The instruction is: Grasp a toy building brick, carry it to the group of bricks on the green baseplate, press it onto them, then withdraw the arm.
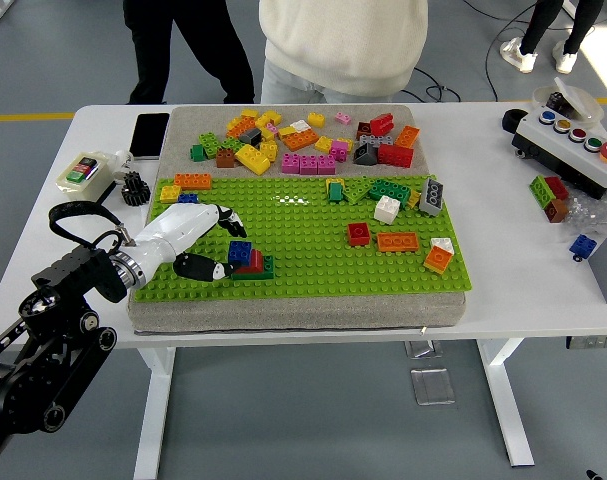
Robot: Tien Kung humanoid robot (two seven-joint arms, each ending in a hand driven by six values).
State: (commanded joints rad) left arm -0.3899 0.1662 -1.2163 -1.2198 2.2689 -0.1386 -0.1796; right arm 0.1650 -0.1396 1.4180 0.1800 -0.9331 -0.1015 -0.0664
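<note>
Left hand [205, 243] sits low on the green baseplate [313, 250], fingers loose around the small stack; the blue brick [240, 251] is right at its fingertips, seated on the red and green bricks [253, 265]; looks let go, probably so it can pull away.
</note>
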